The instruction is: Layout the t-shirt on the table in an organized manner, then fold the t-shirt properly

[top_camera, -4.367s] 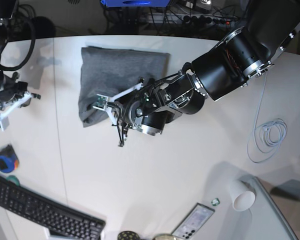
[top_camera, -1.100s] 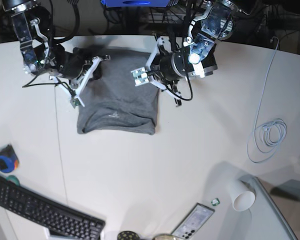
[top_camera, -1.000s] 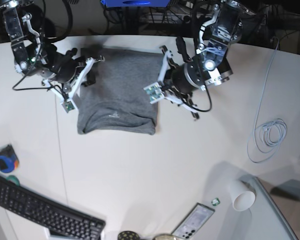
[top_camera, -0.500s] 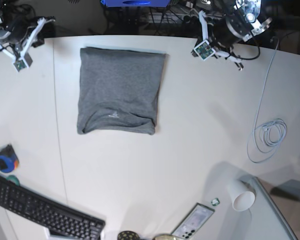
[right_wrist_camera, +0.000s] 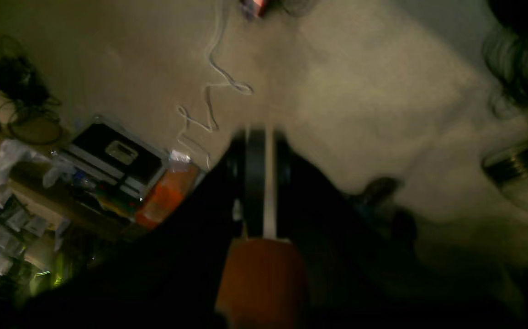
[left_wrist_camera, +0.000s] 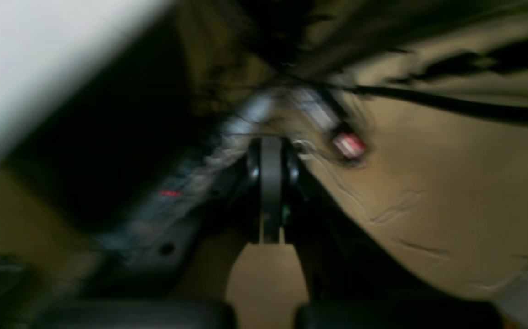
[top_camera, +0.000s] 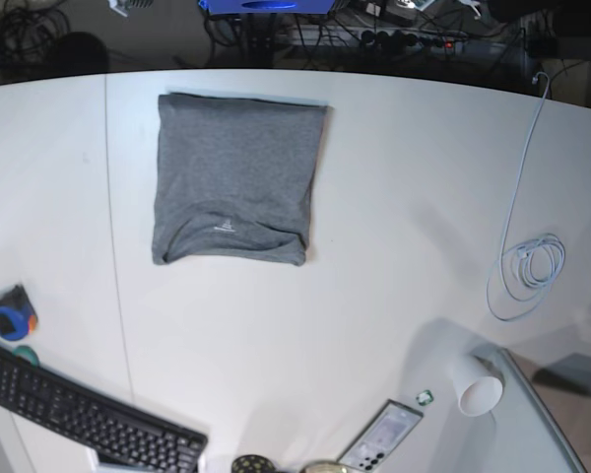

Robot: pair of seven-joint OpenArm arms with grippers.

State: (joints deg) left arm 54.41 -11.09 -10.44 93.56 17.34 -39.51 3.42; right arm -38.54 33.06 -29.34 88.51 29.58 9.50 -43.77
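Your arms have just cleared the white table (top_camera: 374,197); the heather-grey cotton t-shirt (top_camera: 234,177) lies folded square. Left gripper (left_wrist_camera: 266,228) and right gripper (right_wrist_camera: 257,228) closed, empty. Looks done.

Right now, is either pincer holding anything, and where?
Nothing held. Both pincers are shut on air; the t-shirt lies folded on the table, untouched.

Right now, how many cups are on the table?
1. A white paper cup lies on its side near the table's front right corner, beside the grey panel. Others may be out of view.
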